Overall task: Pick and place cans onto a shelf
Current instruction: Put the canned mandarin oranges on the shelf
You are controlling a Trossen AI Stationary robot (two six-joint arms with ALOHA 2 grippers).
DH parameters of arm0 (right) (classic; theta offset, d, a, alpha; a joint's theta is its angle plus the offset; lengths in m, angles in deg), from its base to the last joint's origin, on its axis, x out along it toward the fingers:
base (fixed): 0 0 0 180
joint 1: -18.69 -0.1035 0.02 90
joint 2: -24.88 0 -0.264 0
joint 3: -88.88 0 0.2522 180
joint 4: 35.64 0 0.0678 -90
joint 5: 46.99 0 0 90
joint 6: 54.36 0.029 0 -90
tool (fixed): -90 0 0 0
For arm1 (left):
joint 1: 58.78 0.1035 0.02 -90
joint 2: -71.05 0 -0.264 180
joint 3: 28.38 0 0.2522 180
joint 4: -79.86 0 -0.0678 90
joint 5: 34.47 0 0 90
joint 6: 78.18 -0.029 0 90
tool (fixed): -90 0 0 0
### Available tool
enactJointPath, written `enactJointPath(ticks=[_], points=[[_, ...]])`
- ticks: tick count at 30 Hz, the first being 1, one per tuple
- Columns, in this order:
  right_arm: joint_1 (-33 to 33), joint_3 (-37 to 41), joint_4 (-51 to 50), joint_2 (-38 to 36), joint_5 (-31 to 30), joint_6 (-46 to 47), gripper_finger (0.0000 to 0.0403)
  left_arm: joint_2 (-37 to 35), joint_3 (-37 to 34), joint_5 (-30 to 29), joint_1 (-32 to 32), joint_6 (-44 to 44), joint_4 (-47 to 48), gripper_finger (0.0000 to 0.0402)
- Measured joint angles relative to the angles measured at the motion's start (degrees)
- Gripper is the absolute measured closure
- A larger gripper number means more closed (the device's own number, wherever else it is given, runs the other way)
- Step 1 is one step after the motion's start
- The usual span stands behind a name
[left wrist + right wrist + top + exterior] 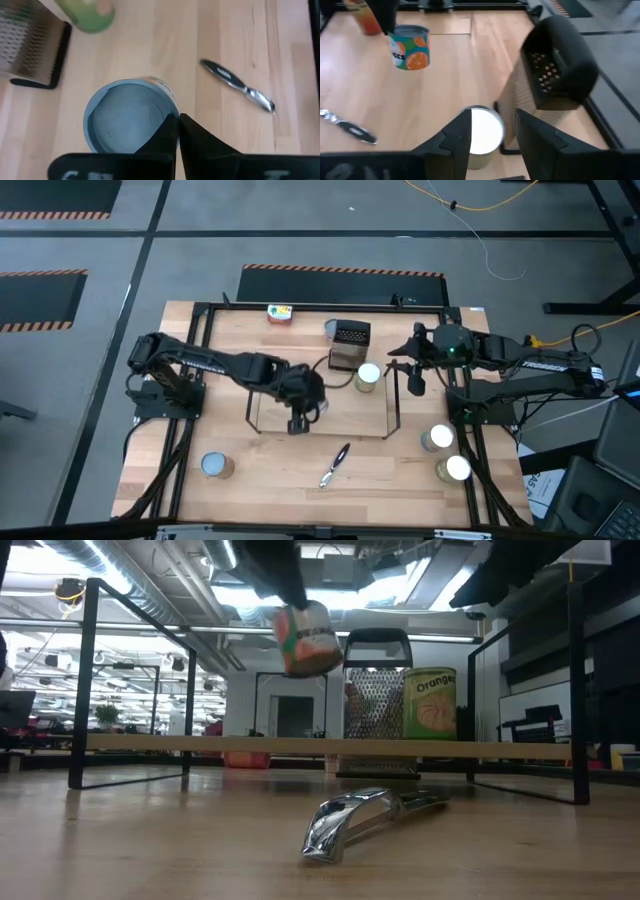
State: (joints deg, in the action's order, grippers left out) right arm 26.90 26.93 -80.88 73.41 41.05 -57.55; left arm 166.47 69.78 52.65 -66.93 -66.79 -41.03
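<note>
Lying on the table in front of the shelf (180, 744), a metal hand tool (350, 820) is clear of the work. Above the shelf's board, the left gripper (300, 418) has its fingers pinched shut on the rim of the orange-labelled can (305, 638). That hold probably lets the can go down upright. On the board beyond stands a placed can (430, 703), with a grater on the table behind, so the open left part looks like the spot. At the shelf's right end, the right gripper (414, 380) waits with its fingers spread, holding nothing.
</note>
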Motion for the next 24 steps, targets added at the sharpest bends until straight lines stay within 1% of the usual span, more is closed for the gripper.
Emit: enactJointPath(ticks=[4,14,17,24], points=[[0.0,0.0,0.3,0.8,0.6,0.0,0.0251,0.0,-3.0,-0.6,-1.3,0.0,0.0,0.0401],[0.0,0.0,1.7,4.6,0.6,0.0,0.0251,0.0,-8.9,-0.7,-1.4,0.0,-1.6,0.0395],[0.0,0.0,2.8,5.6,0.6,0.0,0.0251,0.0,-10.2,-0.7,-1.4,0.1,-3.0,0.0395],[0.0,0.0,6.4,7.8,0.7,-0.1,0.0251,0.0,-12.1,-0.7,-1.4,0.0,-5.5,0.0379]])
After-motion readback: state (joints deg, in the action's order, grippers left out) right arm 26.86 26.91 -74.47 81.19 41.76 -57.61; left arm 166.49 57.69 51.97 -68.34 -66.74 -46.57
